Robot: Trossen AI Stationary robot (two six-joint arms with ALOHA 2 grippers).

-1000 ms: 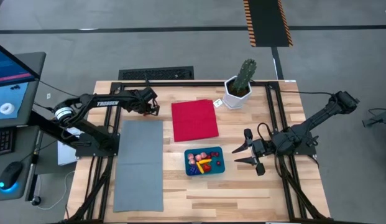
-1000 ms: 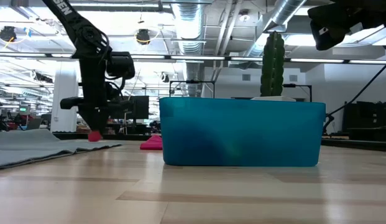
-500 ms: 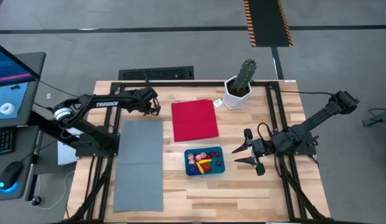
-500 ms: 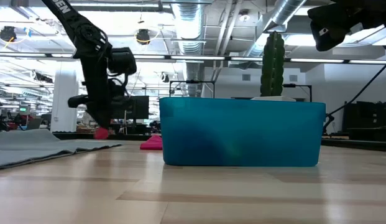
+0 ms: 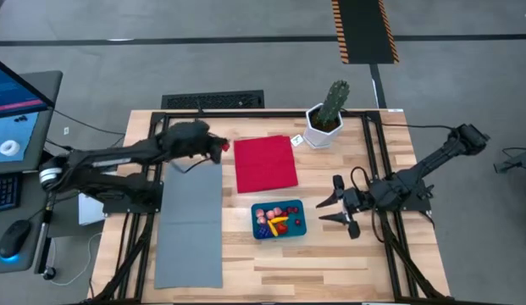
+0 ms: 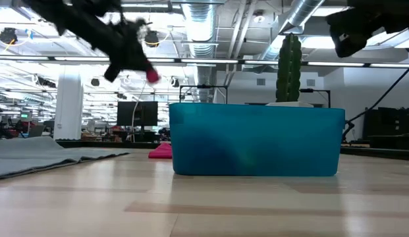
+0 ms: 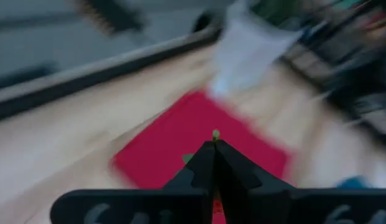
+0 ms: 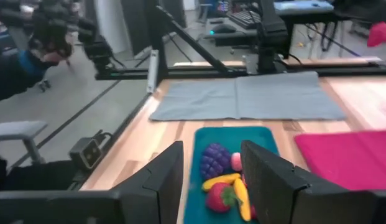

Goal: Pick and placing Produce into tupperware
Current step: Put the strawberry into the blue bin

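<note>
Left tool [image 5: 222, 146]: clamped on a small red fruit [image 6: 152, 75], raised above bench.
Container [image 5: 279, 219]: well off, in front of red cloth [image 5: 264, 164], long axis across bench.
Right tool [image 5: 338, 210]: open, empty, just beside container.

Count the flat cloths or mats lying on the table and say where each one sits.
2. The grey mat lies along the table's left side, below the left gripper. The red cloth lies near the middle, between the mat and the cactus pot, above the tupperware.
</note>
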